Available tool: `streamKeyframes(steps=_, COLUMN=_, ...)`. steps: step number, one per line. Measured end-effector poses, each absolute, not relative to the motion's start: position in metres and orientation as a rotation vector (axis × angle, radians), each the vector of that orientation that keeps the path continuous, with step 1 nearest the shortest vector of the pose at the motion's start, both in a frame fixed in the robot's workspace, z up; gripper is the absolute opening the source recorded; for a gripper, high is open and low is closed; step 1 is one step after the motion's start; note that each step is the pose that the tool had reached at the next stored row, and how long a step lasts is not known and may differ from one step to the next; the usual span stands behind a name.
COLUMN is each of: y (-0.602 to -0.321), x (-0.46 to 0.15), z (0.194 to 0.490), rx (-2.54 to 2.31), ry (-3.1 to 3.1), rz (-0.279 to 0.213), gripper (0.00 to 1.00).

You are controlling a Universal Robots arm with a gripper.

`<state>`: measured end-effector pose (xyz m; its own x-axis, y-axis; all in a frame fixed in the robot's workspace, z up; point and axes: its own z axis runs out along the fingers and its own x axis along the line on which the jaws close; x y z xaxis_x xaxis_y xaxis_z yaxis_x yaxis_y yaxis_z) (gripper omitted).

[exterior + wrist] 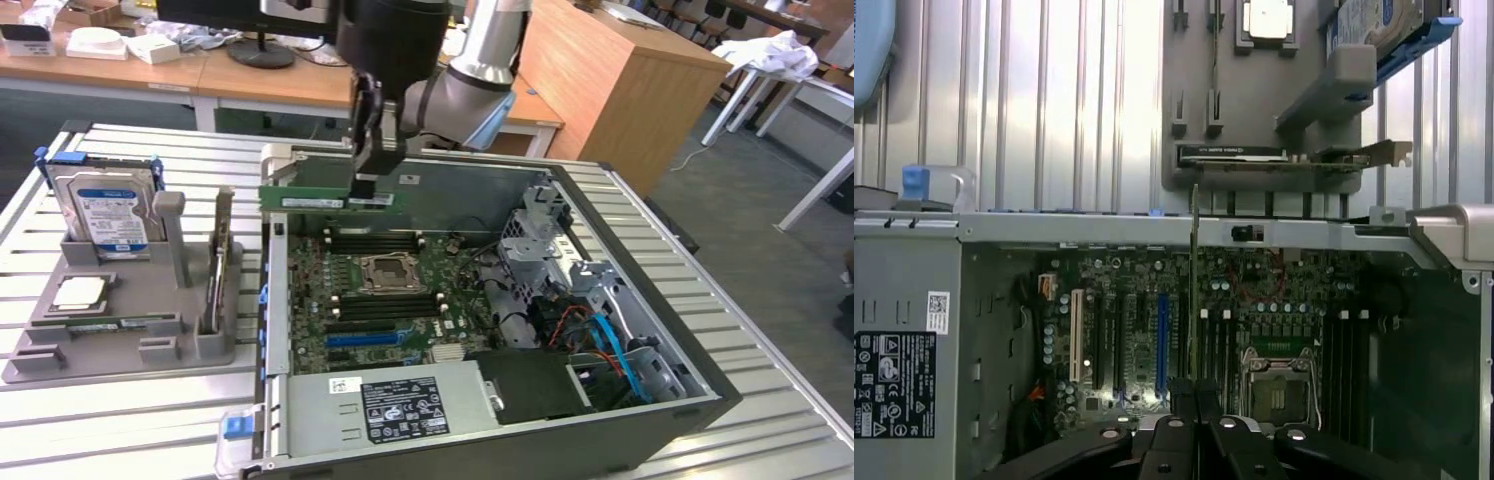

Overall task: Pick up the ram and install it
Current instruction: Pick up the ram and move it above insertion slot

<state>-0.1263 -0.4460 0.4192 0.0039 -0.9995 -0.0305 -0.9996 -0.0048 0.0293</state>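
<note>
My gripper is shut on the ram, a long thin green stick held level and on edge in the air. It hangs over the back part of the open computer case, above the motherboard. In the wrist view the ram appears edge-on as a thin line rising from between the fingertips of my gripper. Under it run the dark memory slots beside the empty processor socket. The same slots sit just in front of the socket in the exterior view.
A grey parts holder stands on the slatted table at the exterior view's left. It carries a blue-and-white hard drive, a silver processor chip and an upright card. The power supply fills the case's near end; cables and drive bays crowd its right side.
</note>
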Motion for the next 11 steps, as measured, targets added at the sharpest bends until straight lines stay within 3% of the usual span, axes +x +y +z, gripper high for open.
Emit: streamKeyframes(steps=11, y=-0.446, x=-0.090, z=0.419, rx=-2.225, ry=2.215, rz=0.066, gripper=0.11)
